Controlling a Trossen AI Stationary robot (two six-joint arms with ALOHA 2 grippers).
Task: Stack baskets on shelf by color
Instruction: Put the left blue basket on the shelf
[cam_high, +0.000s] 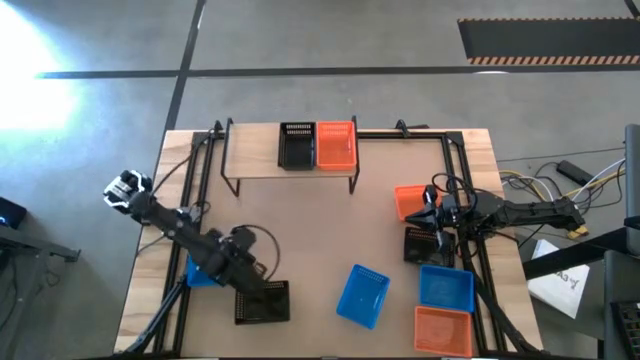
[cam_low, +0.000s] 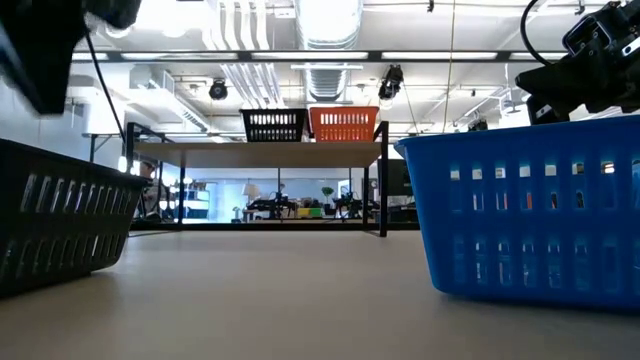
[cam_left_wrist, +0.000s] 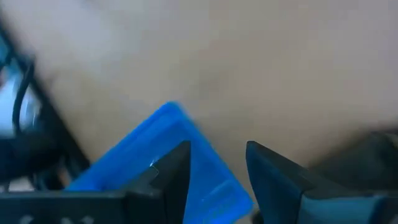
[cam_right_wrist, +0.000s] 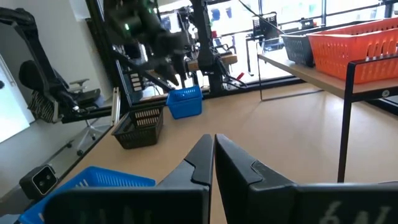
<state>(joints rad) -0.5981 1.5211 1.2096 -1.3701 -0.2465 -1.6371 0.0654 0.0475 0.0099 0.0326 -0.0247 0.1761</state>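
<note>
A black basket (cam_high: 262, 302) sits beside the left gripper (cam_left_wrist: 214, 171), whose spread fingers are above a blue basket's (cam_left_wrist: 165, 165) rim; the right gripper (cam_right_wrist: 213, 163) is pressed together.

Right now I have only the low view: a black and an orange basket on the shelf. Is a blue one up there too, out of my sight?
Observer: No. From above, the shelf holds only the black basket and the orange basket, side by side at its right end.
Operator: Where is the left gripper?
Observer: The left gripper is open, just over a corner of a blue basket near the table's left edge.
Operator: And the right one?
Observer: The right gripper is shut with nothing in it, beside a second orange basket on the table's right side.
</note>
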